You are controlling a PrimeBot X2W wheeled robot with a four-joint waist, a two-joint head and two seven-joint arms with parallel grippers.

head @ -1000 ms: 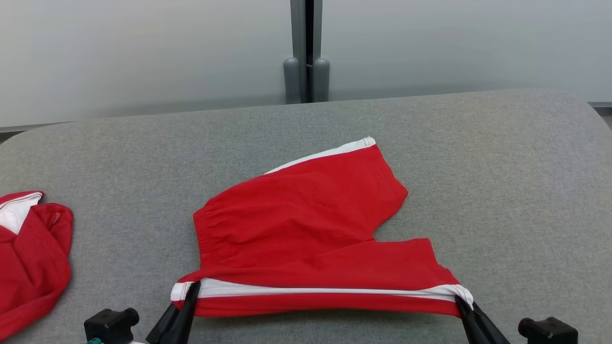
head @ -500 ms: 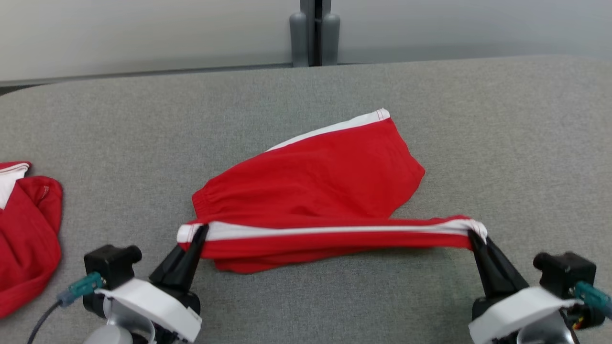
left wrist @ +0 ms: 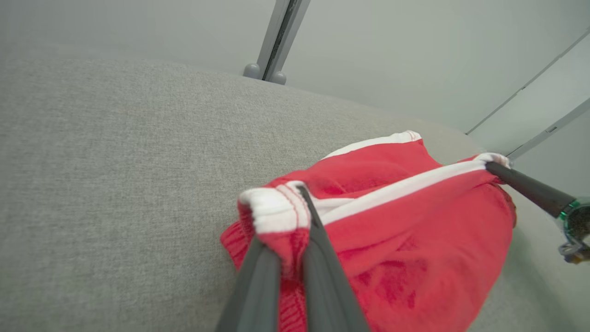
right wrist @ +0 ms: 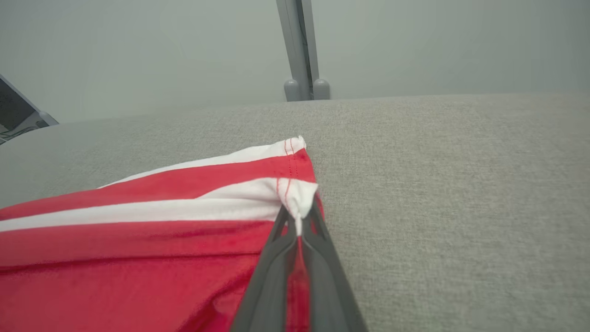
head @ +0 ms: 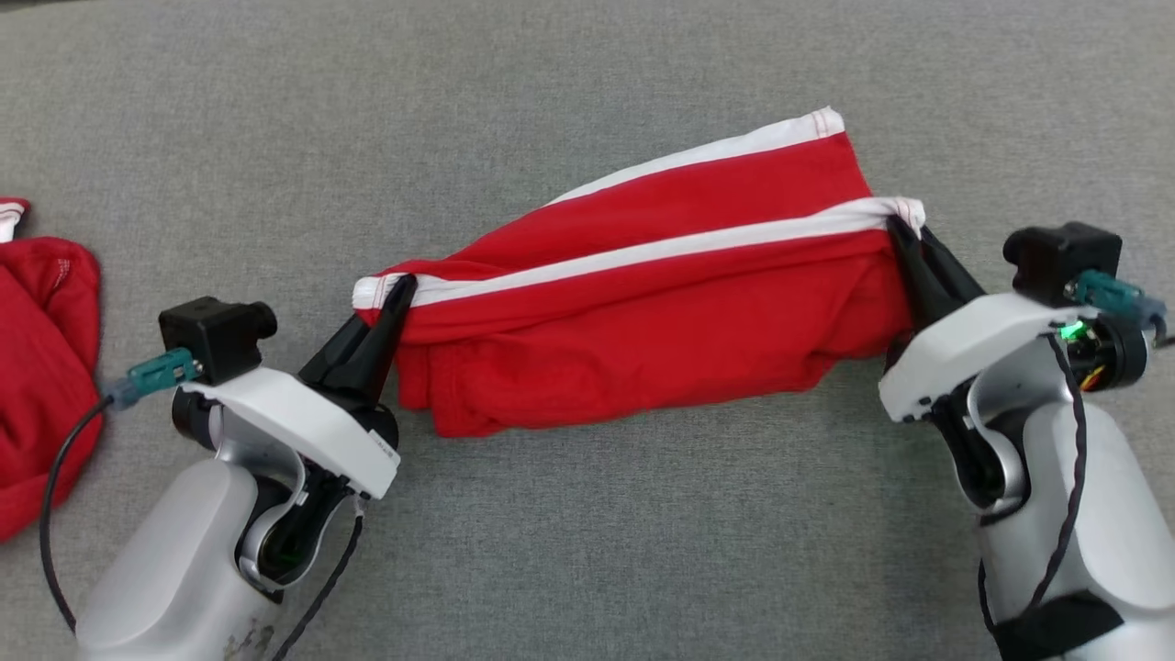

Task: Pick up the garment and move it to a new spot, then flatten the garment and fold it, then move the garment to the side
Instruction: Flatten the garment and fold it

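**A:** What's laid out here?

**B:** A grey padded table (head: 587, 551) fills the scene. The red garment (head: 643, 321), a pair of shorts with white trim, lies mid-table, slightly right of centre. Another red cloth (head: 46, 367) is bunched at the left edge, well apart.

**A:** Why is it doubled over?

**B:** I judge the fold is under way. 1 layer is draped over the other, so the 2 white stripes run nearly parallel.

**A:** And the pincers?

**B:** The left gripper (head: 397, 296) is clenched on the white-banded corner at the left end. The right gripper (head: 895, 234) is clenched on the white hem corner at the right end. Pinching both ends pulls the nearer stripe (head: 643, 252) taut, probably so the layer lands flat.
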